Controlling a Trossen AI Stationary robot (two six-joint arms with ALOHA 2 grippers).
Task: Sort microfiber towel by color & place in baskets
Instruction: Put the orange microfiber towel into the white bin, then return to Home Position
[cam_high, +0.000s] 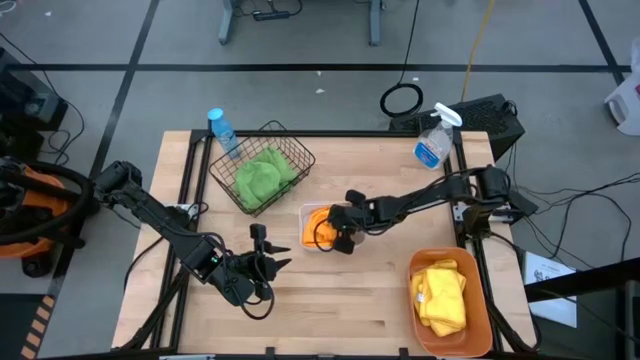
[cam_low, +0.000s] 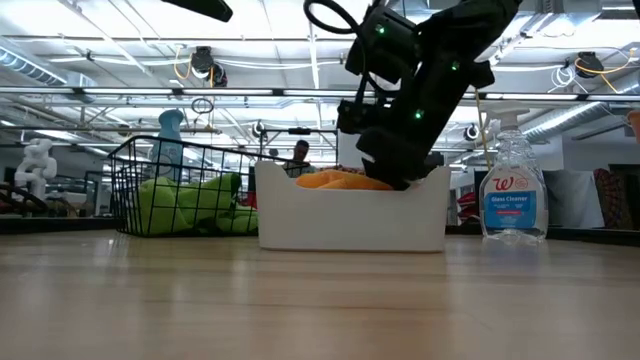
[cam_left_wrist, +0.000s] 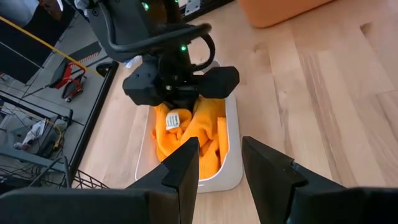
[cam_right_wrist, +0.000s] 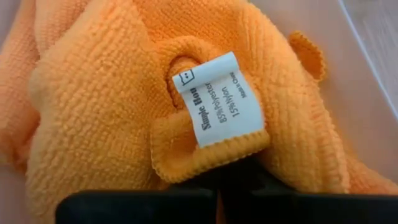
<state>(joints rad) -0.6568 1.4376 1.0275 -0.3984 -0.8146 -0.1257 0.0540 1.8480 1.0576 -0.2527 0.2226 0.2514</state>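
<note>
Landmark: white tray (cam_high: 306, 215), mid-bench (cam_high: 370, 290).

Left of tray: left gripper (cam_high: 272, 262) high over bare bench, short way off, pointed toward the tray. Fingers (cam_left_wrist: 186, 163) stand apart, nothing between them. Waiting.

Behind and left of tray: wire basket (cam_high: 290, 145), green towels (cam_high: 262, 176) heaped inside. Blue-capped bottle (cam_high: 222, 131) just beyond the basket.

At tray: orange towels (cam_left_wrist: 186, 134) bunched inside, white care label (cam_right_wrist: 219, 98) facing up. Right gripper (cam_high: 343, 228) reaches in from the tray's right side, down on the cloth. Wrist view shows its dark tips together on a fold of orange towel just under the label; jaws shut, pinching cloth.

Right of tray: spray bottle (cam_high: 434, 140) far back; orange tub (cam_high: 478, 310) forward and well apart, yellow towels (cam_high: 441, 295) folded inside.

Judgement: all three colours look sorted; step in hand is seating the orange towel. To do it well: press the fold down inside the walls, part the jaws fully before lifting, rise straight up so the nap does not snag and drag cloth over the rim. Check no corner hangs outside.
</note>
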